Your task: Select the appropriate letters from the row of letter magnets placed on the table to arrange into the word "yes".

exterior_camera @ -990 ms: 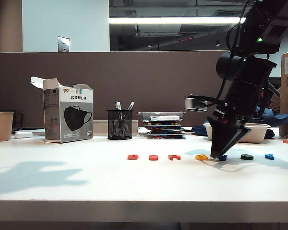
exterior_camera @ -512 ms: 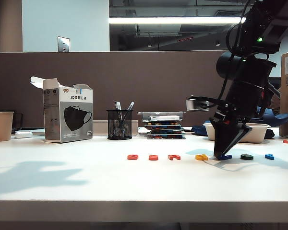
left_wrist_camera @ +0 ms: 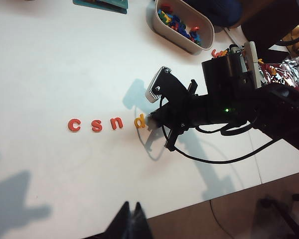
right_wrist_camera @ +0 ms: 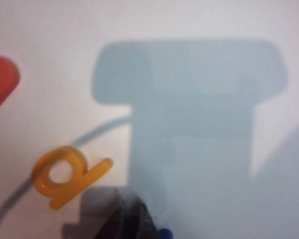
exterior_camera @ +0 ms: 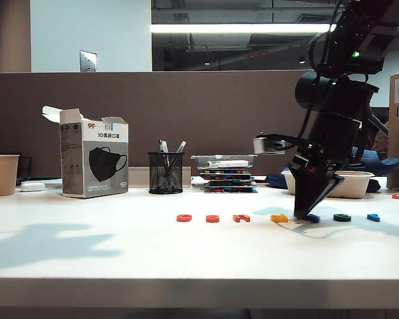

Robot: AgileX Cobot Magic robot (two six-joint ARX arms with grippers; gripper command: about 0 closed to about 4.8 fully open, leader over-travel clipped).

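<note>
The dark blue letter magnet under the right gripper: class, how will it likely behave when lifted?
The dark blue letter magnet looks thin, flat plastic: probably stiff and light. Lying flat, it shouldn't roll. The right gripper pinches its small edge, so it may slip.

Right hand points down at the table, fingers apparently nearly together; left hand hangs high, closed.

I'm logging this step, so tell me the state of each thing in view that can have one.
right gripper: tips down at the dark blue letter, grip unclear.
left gripper: shut, empty, above the table.
dark blue letter: flat on the table.
mask box: upright, top flap open.
mesh pen holder: upright, holding pens.
paper cup: upright.
tub: open, holding spare letters.
</note>
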